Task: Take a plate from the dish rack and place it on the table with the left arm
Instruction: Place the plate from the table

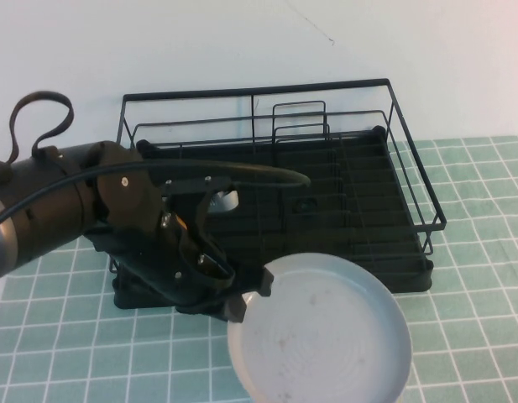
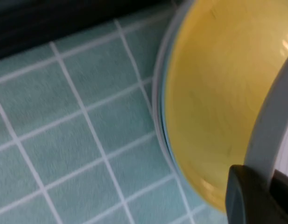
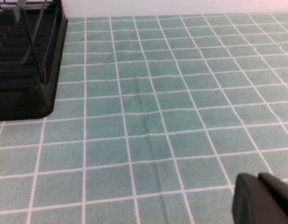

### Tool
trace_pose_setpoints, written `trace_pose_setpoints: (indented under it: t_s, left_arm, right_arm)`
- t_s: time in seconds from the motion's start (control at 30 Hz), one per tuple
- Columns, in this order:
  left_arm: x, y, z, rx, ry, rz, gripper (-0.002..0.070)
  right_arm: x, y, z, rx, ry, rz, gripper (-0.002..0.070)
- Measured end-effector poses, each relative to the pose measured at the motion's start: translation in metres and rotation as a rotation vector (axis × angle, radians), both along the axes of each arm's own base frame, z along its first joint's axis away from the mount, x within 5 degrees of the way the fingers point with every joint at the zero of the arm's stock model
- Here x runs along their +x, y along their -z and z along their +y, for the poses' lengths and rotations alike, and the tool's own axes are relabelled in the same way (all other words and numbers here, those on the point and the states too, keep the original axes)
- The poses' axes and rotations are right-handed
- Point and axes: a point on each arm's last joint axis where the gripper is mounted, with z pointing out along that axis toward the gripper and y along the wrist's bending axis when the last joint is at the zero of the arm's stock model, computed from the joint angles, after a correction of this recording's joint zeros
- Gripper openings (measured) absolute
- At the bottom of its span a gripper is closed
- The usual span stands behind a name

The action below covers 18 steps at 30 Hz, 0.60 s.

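My left gripper (image 1: 250, 295) is shut on the left rim of the round pale grey-blue plate (image 1: 321, 332). It holds the plate face up over the mint-green tiled table (image 1: 477, 185), just in front of the black wire dish rack (image 1: 393, 109). In the left wrist view the plate's grey rim (image 2: 267, 135) runs between the fingers (image 2: 244, 196), and a yellow round surface (image 2: 214, 107) lies beside it. I cannot tell whether that surface is a separate plate. The right gripper (image 3: 265, 198) is shut and empty, low over the tiles (image 3: 158, 116), and out of the high view.
The rack's corner (image 3: 41, 93) shows in the right wrist view and its dark base (image 2: 41, 23) in the left wrist view. A small white object (image 1: 228, 200) is part of the left arm. A white wall stands behind the rack.
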Motion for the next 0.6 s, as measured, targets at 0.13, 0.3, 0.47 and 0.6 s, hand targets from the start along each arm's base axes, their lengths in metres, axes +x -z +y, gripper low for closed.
trace_pose_setpoints:
  t_s: [0.13, 0.3, 0.47, 0.6]
  left_arm:
    - [0.0053, 0.0007, -0.0013, -0.030, -0.073, -0.039, 0.0007]
    - [0.0059, 0.0005, -0.0017, -0.031, -0.082, -0.046, 0.0120]
    - [0.0053, 0.0011, -0.0010, -0.020, -0.074, -0.043, 0.0358]
    - [0.0035, -0.0043, 0.0036, 0.016, -0.046, -0.078, 0.0416]
  right_arm:
    - [0.0000, 0.0000, 0.0000, 0.000, 0.000, 0.000, -0.0002]
    - [0.0000, 0.0000, 0.0000, 0.000, 0.000, 0.000, -0.0002]
    - [0.0000, 0.0000, 0.0000, 0.000, 0.000, 0.000, -0.0002]
    - [0.0000, 0.0000, 0.0000, 0.000, 0.000, 0.000, -0.0002]
